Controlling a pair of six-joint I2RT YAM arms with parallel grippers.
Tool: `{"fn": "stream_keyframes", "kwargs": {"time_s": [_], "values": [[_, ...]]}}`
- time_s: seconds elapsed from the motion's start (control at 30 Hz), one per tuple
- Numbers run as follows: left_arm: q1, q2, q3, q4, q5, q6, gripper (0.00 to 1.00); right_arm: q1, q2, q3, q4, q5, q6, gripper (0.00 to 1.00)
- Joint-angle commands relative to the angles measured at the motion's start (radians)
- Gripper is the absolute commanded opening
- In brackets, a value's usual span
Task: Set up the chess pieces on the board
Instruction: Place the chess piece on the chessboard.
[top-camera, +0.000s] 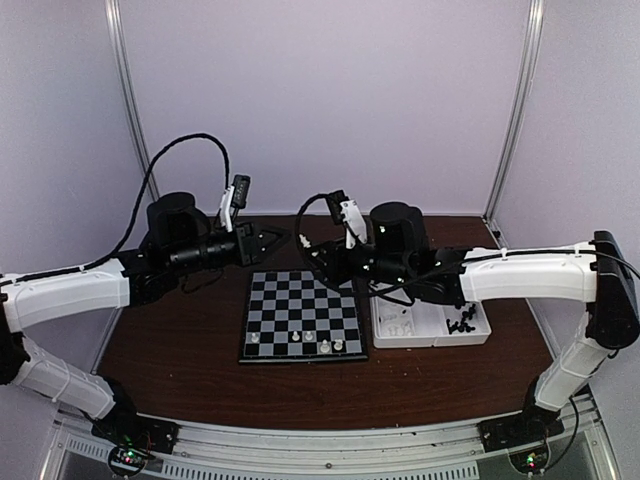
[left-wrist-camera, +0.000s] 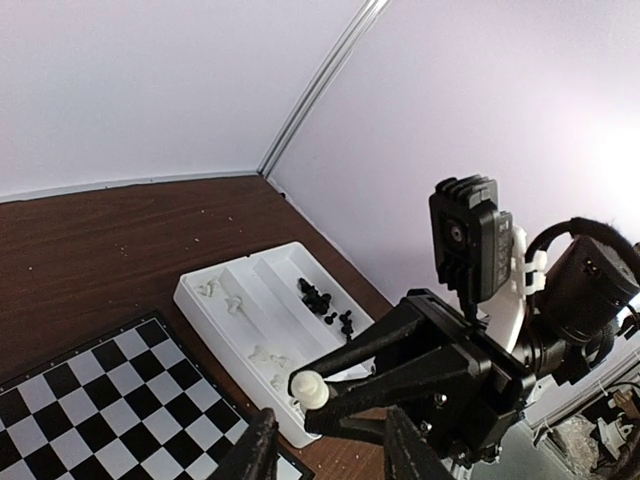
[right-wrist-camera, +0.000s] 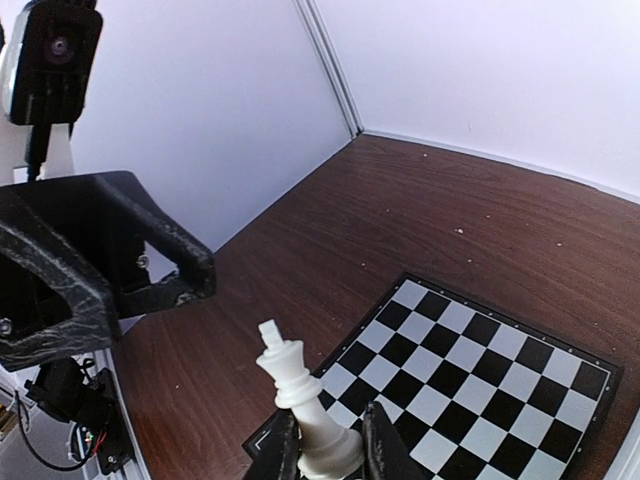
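White plastic king piece (right-wrist-camera: 298, 385) juts forward from the right jaws, which clamp its base, near the far edge of the black-and-white checked board (top-camera: 300, 305); left jaws stand apart, facing it nearby.

Bright even light, mild wall glare
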Motion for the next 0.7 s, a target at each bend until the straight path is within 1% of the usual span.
{"fn": "stream_keyframes", "kwargs": {"time_s": [0.0,0.17,0.23,0.3,0.4,0.47,0.53,0.63,0.67], "values": [[0.004,0.04,0.029,0.084,0.034,-0.03,0.37,0.0,-0.022,-0.021,0.096,-0.087,0.023,0.06],[0.003,0.064,0.046,0.08,0.051,-0.033,0.37,0.0,-0.034,-0.044,0.145,-0.126,0.022,0.07],[0.003,0.07,0.052,0.083,0.062,-0.034,0.35,0.0,-0.033,-0.043,0.145,-0.135,0.019,0.07],[0.003,0.076,0.055,0.089,0.078,-0.038,0.31,-0.001,-0.025,-0.035,0.133,-0.141,0.017,0.07],[0.003,0.078,0.057,0.096,0.089,-0.039,0.21,0.0,-0.02,-0.038,0.149,-0.149,0.025,0.07],[0.004,0.075,0.056,0.094,0.086,-0.039,0.12,0.0,-0.017,-0.036,0.15,-0.151,0.026,0.07],[0.003,0.072,0.057,0.088,0.084,-0.036,0.06,0.0,-0.015,-0.035,0.148,-0.149,0.028,0.08],[0.003,0.072,0.059,0.079,0.092,-0.033,0.0,0.0,-0.015,-0.034,0.149,-0.149,0.025,0.09],[0.004,0.072,0.061,0.076,0.092,-0.03,0.0,0.0,-0.015,-0.034,0.148,-0.148,0.026,0.1]]}}
